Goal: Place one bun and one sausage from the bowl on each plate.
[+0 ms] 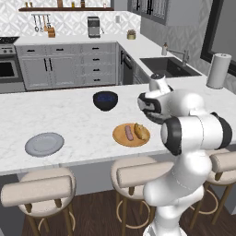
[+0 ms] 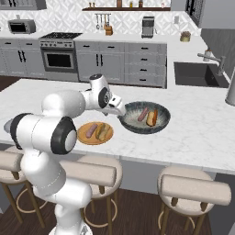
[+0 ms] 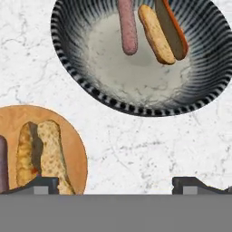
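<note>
The wide dark speckled bowl [image 2: 133,125] sits on the island counter with one sausage [image 2: 142,113] and one bun [image 2: 152,117] in it. In the hand view, the bowl [image 3: 63,43] is at the top, holding the sausage [image 3: 128,27] and the split bun [image 3: 162,32]. Left of it lies the tan plate [image 2: 85,136], carrying a sausage [image 2: 91,130] and a bun [image 2: 103,131]. The grey plate [image 1: 44,144] lies bare at the far left. My gripper [image 3: 115,186] hangs open and holds nothing, above the counter between the tan plate [image 3: 74,140] and the bowl.
A glossy dark blue bowl [image 1: 105,100] stands further back on the island. A paper towel roll [image 1: 218,70] is at the right end, near the sink [image 1: 168,66]. Stools [image 1: 138,173] line the near edge of the counter.
</note>
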